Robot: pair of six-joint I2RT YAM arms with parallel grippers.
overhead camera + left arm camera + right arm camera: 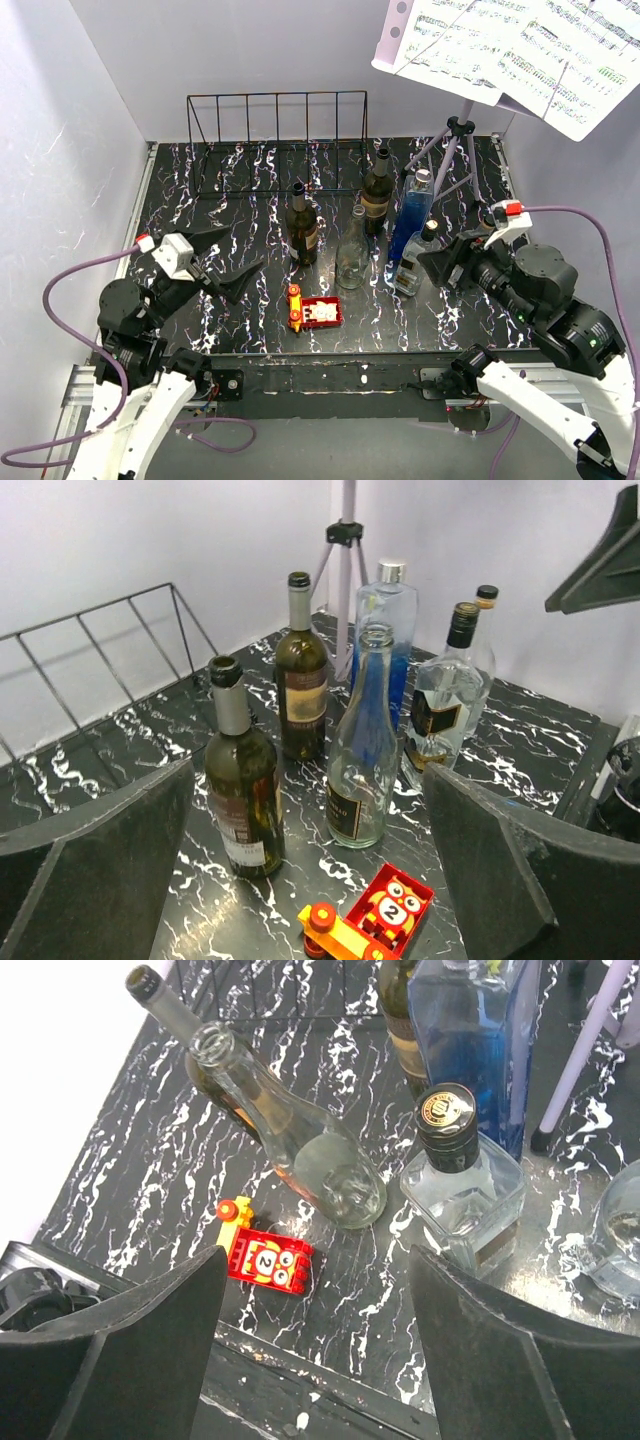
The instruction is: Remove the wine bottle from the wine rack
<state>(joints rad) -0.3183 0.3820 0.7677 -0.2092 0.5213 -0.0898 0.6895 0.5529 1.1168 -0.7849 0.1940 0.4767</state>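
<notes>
The black wire wine rack (pixel 277 140) stands at the back of the table with nothing in its slots. Several bottles stand upright in front of it: a dark wine bottle (pixel 302 228), a second dark one (pixel 377 192), a clear one (pixel 352 252), a blue one (pixel 412 215) and a square clear one with a black cap (pixel 410 262). My right gripper (pixel 440 265) is open just right of the square bottle (pixel 460 1190), nothing between its fingers (pixel 500 1360). My left gripper (pixel 228 262) is wide open and empty, left of the near dark bottle (pixel 243 780).
A red and yellow toy block (pixel 315 312) lies near the front edge, below the bottles. A music stand's tripod (pixel 455 140) stands at the back right, close behind the blue bottle, with sheet music (pixel 520 50) overhead. White walls close in the left, back and right.
</notes>
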